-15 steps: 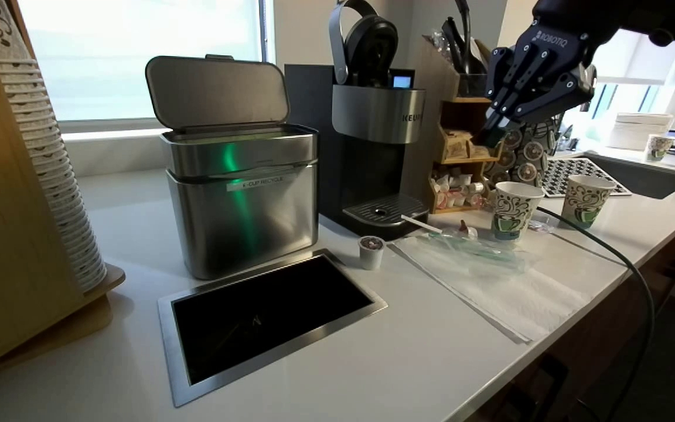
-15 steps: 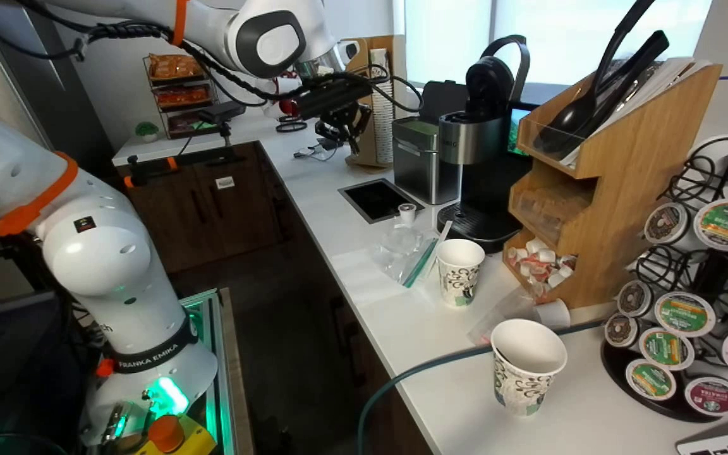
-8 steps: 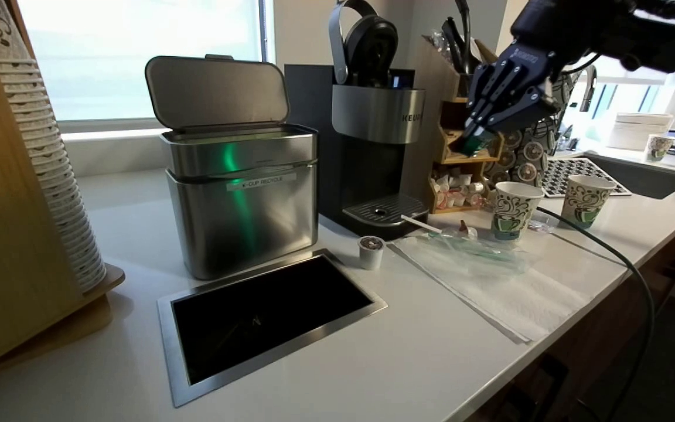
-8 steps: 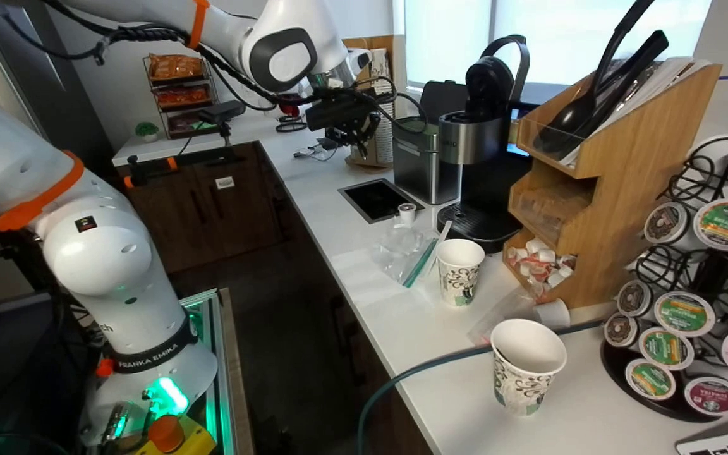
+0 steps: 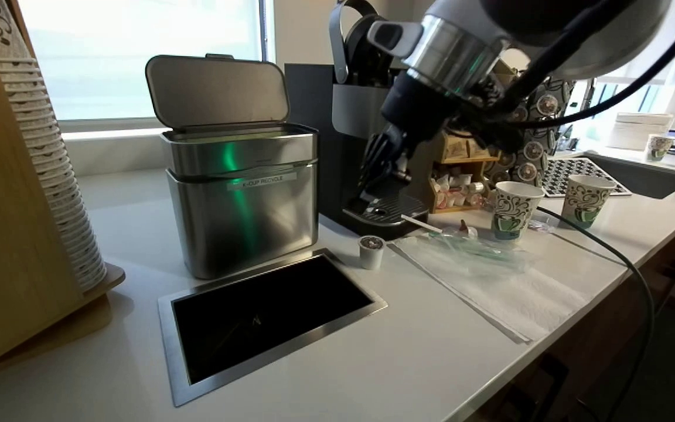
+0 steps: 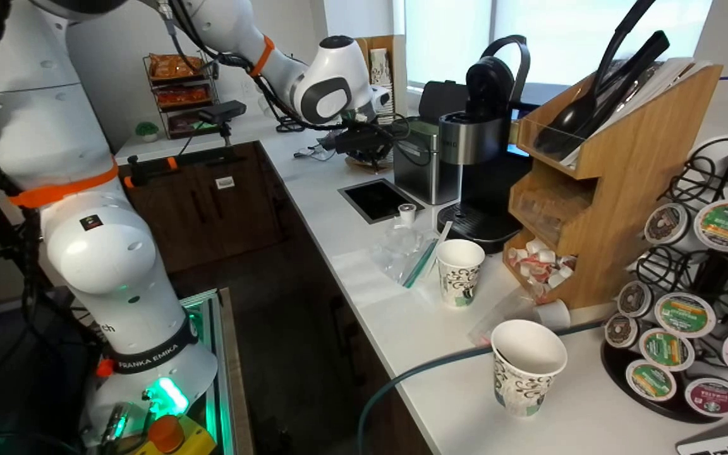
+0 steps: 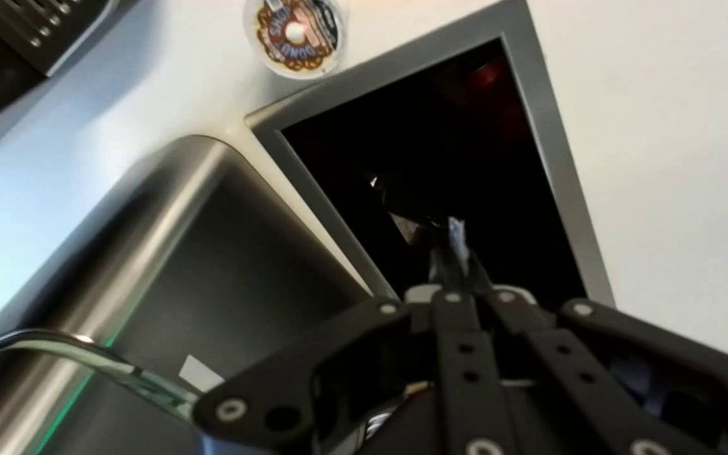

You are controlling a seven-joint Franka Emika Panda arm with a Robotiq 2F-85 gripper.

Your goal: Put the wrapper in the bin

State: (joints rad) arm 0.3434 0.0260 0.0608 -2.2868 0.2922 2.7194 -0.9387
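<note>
While its fingers stand together, the tool shows against the dark mouth of the bin in the wrist view; whether anything thin is pinched between the tips I cannot tell. In an exterior view it slants down above the table, overlapping the lower part of the coffee maker. Which piece is the wrapper I cannot tell either. Pale scraps show dimly inside the bin. On the table, to the right of the bin, a clear plastic bag with a green strip lies on a white paper sheet, and a smaller clear plastic piece lies farther right, between two patterned paper cups that stand upright. Just beside the bin's right end a coffee pod stands, its printed lid facing up. On the far side of the bin is a steel canister with its lid raised and a label reading "K-CUP RECYCLE". The coffee maker is to the canister's right, and a white stick lies near both it and the bag. Farther right stands a wooden organizer, and at the left edge a stack of paper cups rises in a wooden holder.
</note>
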